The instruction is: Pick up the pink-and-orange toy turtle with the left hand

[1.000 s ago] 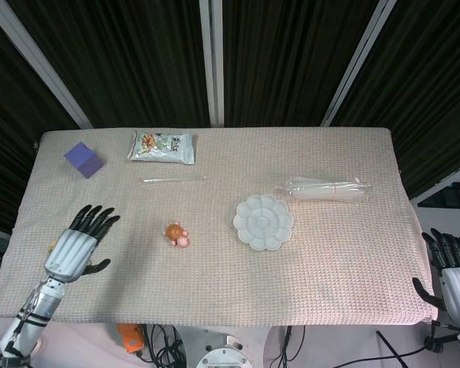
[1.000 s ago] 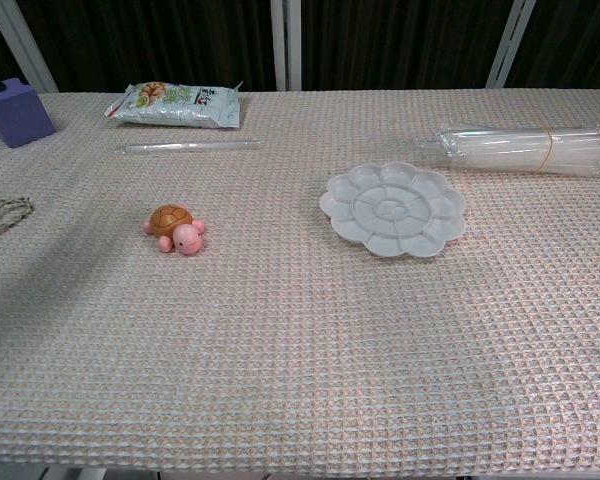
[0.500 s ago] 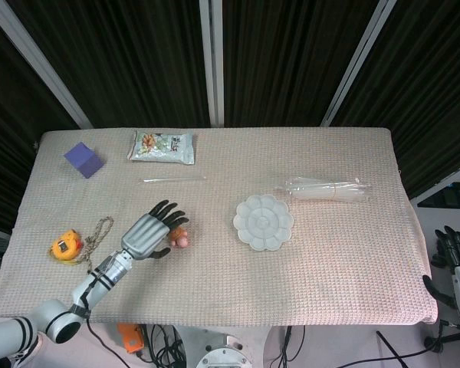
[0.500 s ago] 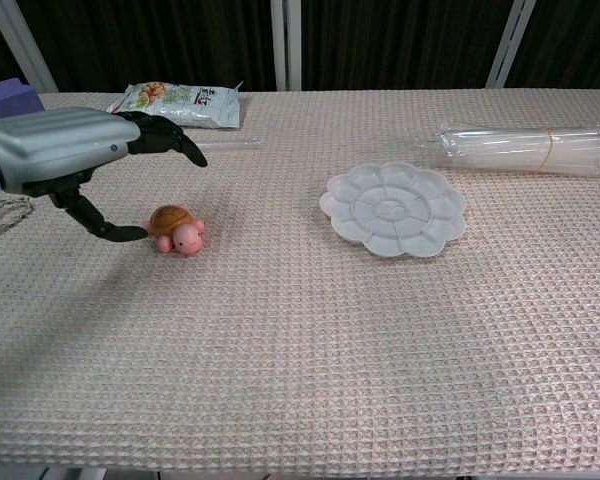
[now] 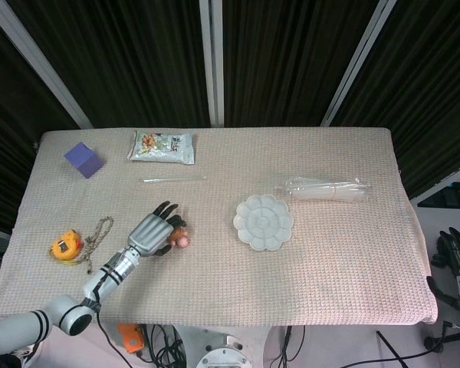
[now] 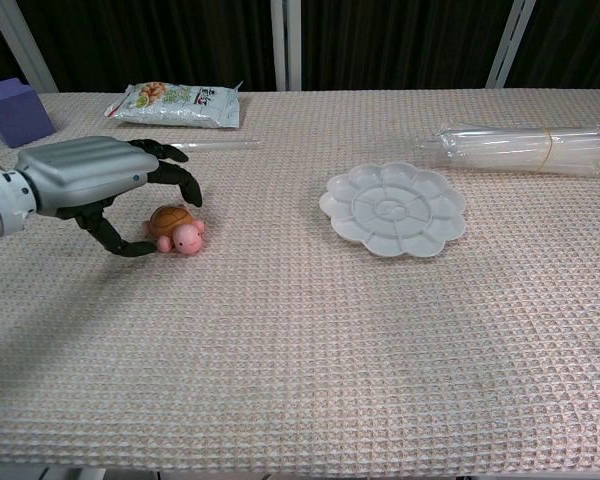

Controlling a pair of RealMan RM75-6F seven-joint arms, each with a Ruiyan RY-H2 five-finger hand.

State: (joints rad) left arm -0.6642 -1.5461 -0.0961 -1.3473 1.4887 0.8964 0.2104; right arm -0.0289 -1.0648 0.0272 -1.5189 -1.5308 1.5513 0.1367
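Observation:
The pink-and-orange toy turtle [image 6: 177, 228] sits on the beige woven table cover [image 6: 310, 340], left of centre; in the head view only its pink head [image 5: 181, 240] shows past my fingers. My left hand [image 6: 98, 180] hovers low beside and over the turtle. Its fingers [image 6: 180, 180] arch above the shell and the thumb [image 6: 130, 246] curls in at the turtle's left side, without a closed grip. The same left hand [image 5: 152, 232] covers most of the shell from above. My right hand [image 5: 455, 257] hangs off the table's right edge, holding nothing.
A white flower-shaped palette [image 5: 264, 221] lies right of the turtle, with a bundle of clear tubes [image 5: 326, 188] behind it. At the back left are a snack bag [image 5: 162, 146], a clear rod [image 5: 174, 179] and a purple block [image 5: 83, 159]. A yellow tape measure [image 5: 64, 247] lies left.
My left hand has swept in from the left edge to the turtle and dropped lower, its fingers now curling round the shell. The turtle has not moved. My right hand has drawn back.

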